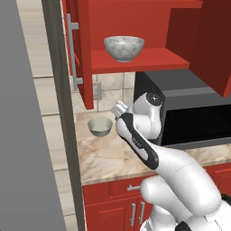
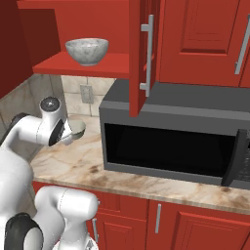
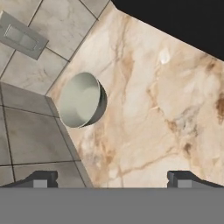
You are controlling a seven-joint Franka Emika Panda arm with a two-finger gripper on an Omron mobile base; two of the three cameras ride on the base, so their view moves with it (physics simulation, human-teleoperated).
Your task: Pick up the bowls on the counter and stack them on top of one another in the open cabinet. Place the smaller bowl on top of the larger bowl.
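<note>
1. The wide, white-grey marbled round bowl [image 1: 124, 48] stands upright on the red shelf of the open red wall cabinet [image 1: 149, 61], near the shelf's front edge. Judged from this, the first half of the task is done.

2. The small, dull grey-green round bowl with a pale inside [image 1: 100, 126] rests upright on the beige marbled stone table [image 1: 113, 158], near the tiled back wall and to the left of the black microwave oven [image 2: 171, 141]. It has not been lifted yet.

3. The two-finger tool [image 3: 112, 179] hovers above the table, apart from the small bowl. In the hand view its two dark fingertips [image 3: 41, 179] stand wide apart with bare stone between them, so it is spread and carries nothing.

4. In that view the small bowl sits ahead of the fingertips and off toward the left one, not between them. The tool would likely need to shift toward the bowl and come down over its rim before pinching.

5. What remains, as I judge it: grasp the grey-green bowl, raise it to the shelf, and set it inside the marbled bowl. The cabinet door with its long silver bar handle [image 1: 72, 52] hangs open just left of the shelf and could be struck on the way up.
</note>
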